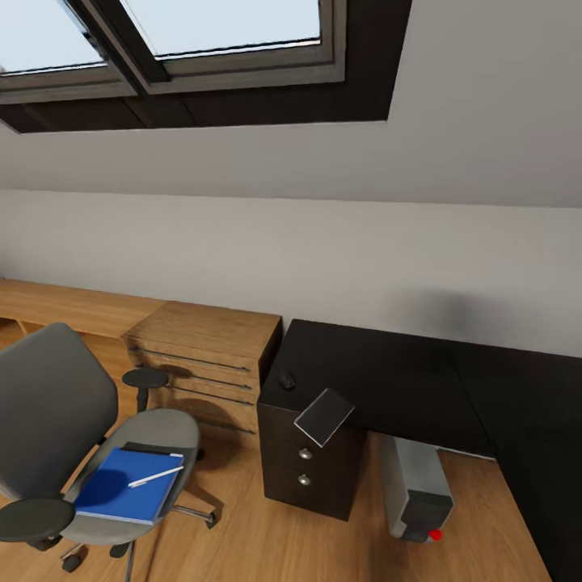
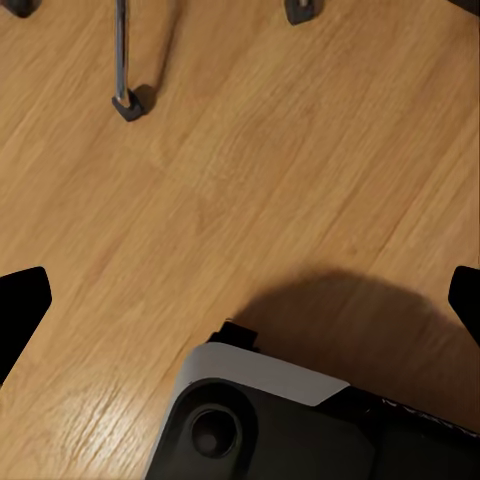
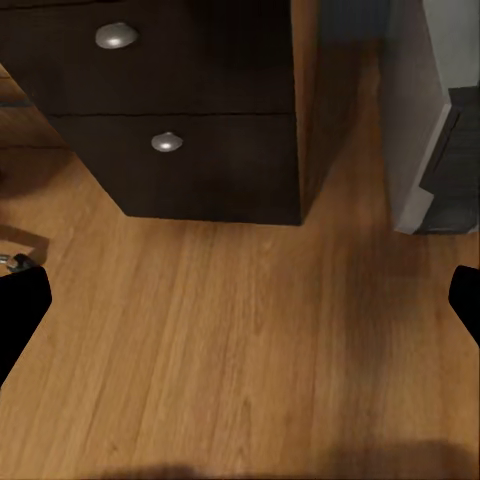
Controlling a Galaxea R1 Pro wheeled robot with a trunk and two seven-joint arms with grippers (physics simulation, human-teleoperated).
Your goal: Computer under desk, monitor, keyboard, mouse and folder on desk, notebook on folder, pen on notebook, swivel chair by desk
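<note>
Chair: 1 swivel chair, left of desk, apart.
On seat: 1 folder, 1 pen on top.
Desk top: 1 mouse; 1 notebook tilted over edge.
Under desk: 1 computer.
Nearby: wooden chest betw. chair & desk.
Left gripper: jaws wide, empty, over floor.
Right gripper: same; 2 drawer knobs ahead.

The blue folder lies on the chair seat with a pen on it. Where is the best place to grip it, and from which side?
Grip the folder at its near edge, which seems to reach the front of the swivel chair seat, coming in low and level so the pen stays put.
</note>
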